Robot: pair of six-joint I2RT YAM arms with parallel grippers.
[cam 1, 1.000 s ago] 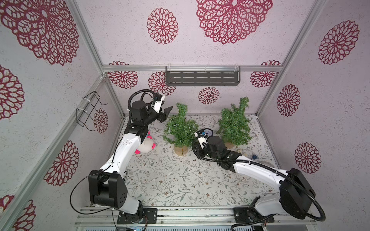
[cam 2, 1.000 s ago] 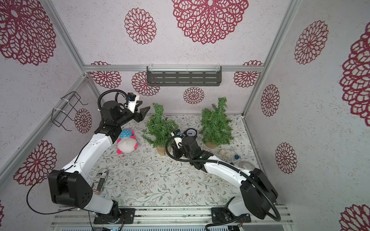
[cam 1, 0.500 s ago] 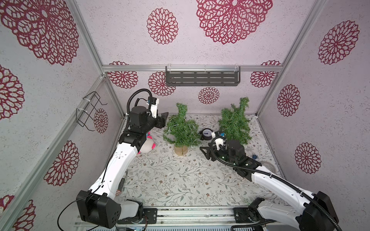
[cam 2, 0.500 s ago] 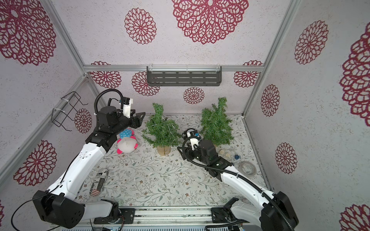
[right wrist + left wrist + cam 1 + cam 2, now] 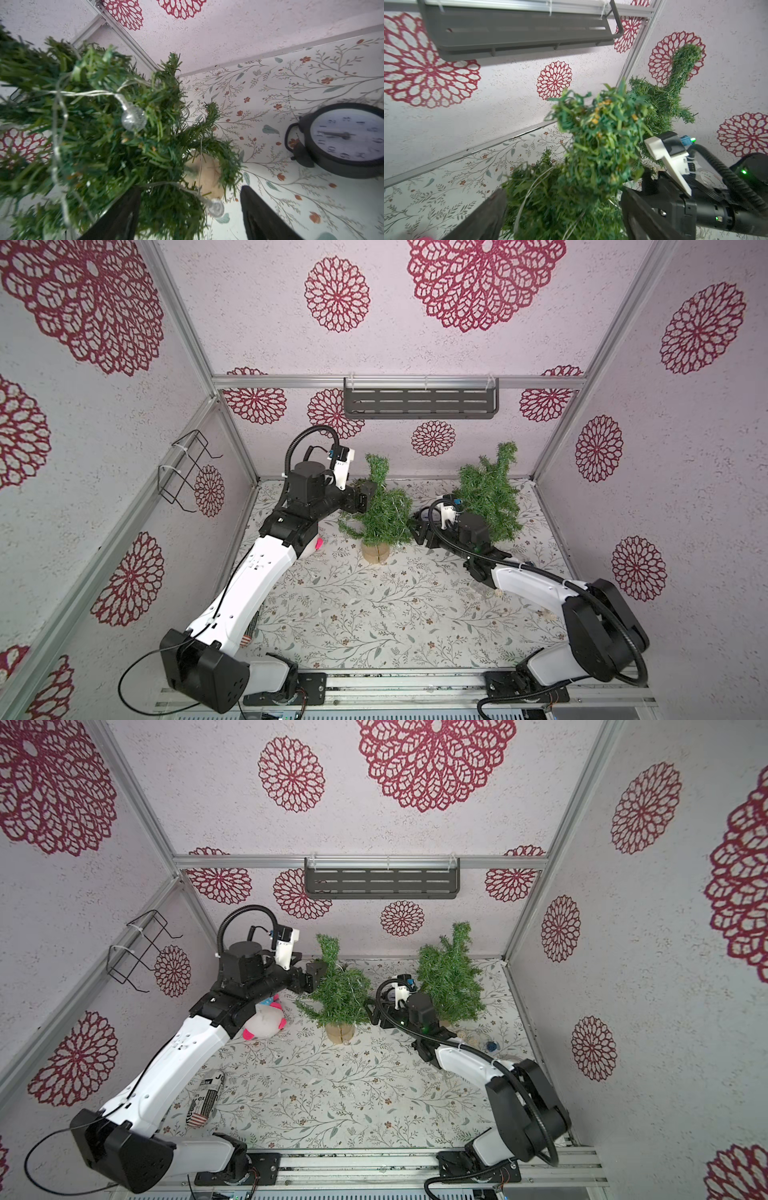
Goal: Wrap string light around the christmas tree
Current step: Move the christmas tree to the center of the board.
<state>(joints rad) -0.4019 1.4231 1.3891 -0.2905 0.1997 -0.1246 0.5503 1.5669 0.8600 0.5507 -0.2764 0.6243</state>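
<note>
The christmas tree (image 5: 380, 514) (image 5: 340, 996) is small and green, upright on a round wooden base. The string light (image 5: 133, 118), a clear wire with round clear bulbs, loops over its branches; its wire (image 5: 525, 197) also shows in the left wrist view. My left gripper (image 5: 361, 499) (image 5: 564, 218) is open at the tree's upper left, with foliage between its fingers. On the tree's lower right side, my right gripper (image 5: 419, 531) (image 5: 190, 216) is open, with branches and one bulb (image 5: 216, 206) hanging between its fingers.
A second green tree (image 5: 490, 497) stands at the back right. A black alarm clock (image 5: 345, 139) sits between the trees. A pink-and-white plush toy (image 5: 266, 1021) and a can (image 5: 205, 1098) lie on the left. A grey shelf (image 5: 419, 404) hangs on the back wall.
My right gripper has opened, swung out to the right and come back to the tree. My left gripper has widened and moved right into the tree's foliage.
</note>
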